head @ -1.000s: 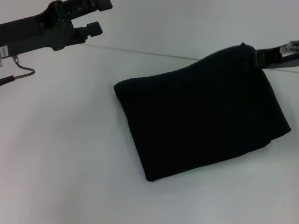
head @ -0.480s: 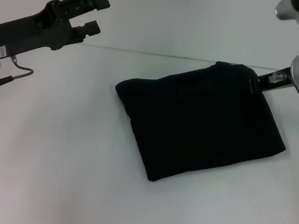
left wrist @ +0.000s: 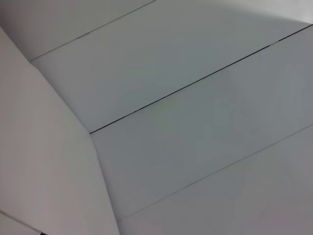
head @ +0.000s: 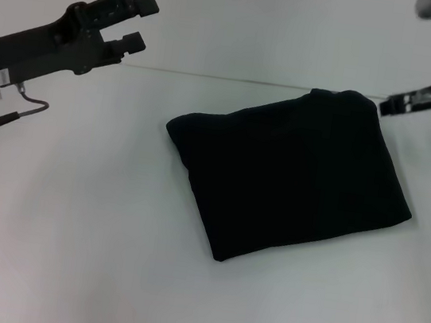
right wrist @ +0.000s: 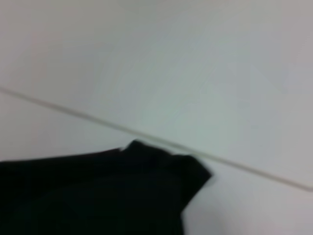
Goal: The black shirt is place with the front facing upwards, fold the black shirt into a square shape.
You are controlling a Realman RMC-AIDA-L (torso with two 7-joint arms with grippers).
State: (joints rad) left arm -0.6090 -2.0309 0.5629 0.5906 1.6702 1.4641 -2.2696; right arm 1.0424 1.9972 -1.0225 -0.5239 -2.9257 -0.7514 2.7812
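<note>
Right claw (head: pixel 384 107) is hanging at the upper right of the frame, just beside the far corner of the black shirt (head: pixel 290 176) and holding nothing; whether its fingers are parted cannot be told. Spread in a broad, uneven four-sided shape, the shirt is lying at the centre of the white surface (head: pixel 69 229), so the folding does not look finished. Left claw (head: pixel 140 20), fingers apart and empty, is idling at upper left.
</note>
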